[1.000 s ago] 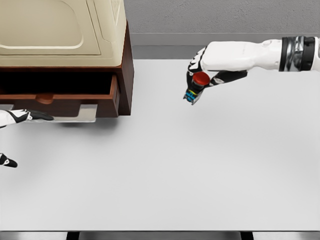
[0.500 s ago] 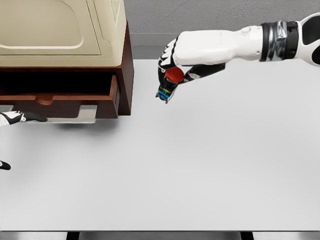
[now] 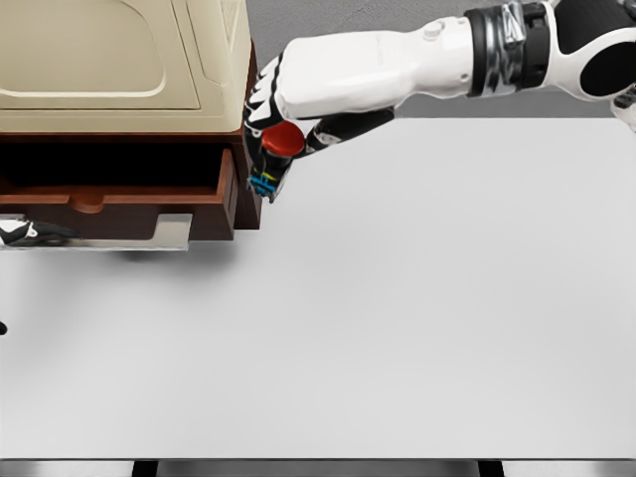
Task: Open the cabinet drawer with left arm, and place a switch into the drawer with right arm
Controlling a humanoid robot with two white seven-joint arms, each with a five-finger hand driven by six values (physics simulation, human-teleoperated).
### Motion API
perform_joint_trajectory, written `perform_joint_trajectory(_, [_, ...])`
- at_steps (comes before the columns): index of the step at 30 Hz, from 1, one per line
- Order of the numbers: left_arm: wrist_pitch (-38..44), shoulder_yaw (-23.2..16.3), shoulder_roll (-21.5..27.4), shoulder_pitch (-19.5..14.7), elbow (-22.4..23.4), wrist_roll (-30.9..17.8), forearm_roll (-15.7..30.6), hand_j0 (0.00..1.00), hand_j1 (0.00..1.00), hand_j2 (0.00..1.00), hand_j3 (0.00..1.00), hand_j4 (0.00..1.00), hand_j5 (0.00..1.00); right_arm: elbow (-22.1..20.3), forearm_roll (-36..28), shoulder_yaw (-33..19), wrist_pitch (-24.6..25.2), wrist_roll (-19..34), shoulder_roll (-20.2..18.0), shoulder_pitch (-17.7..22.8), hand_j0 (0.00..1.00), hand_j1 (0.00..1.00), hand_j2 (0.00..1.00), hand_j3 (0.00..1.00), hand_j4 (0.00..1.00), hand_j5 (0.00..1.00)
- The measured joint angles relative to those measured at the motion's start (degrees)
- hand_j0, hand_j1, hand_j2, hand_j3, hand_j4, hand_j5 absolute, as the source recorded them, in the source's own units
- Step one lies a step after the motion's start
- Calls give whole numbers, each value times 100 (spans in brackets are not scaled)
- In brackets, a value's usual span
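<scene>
Switch [image 3: 275, 157] right of drawer [image 3: 119, 189]

Right hand [image 3: 283, 119]: my arm enters from 3 o'clock, fingers curled downward, gripping.
Left hand [image 3: 25, 233]: barely showing at 9 o'clock edge.

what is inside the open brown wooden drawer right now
The brown wooden drawer shows only a dark interior; no item is visible, but its front panel hides the floor. The red-capped switch remains outside, in the right hand.
</scene>
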Motion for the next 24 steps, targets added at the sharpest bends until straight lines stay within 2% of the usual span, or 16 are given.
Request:
perform_joint_trajectory(10, [5,134,-14,-27,18,334,-26,100,100,100,100,100,100,121,-77,-6,1,70,461,-194,47,47,47,47,47,47])
perform_joint_trajectory(24, [8,163,-54,8,8,363,-44,100,100,100,100,100,100,860,-71,-8,-1,186,1286,-308,47,47,47,47,47,47])
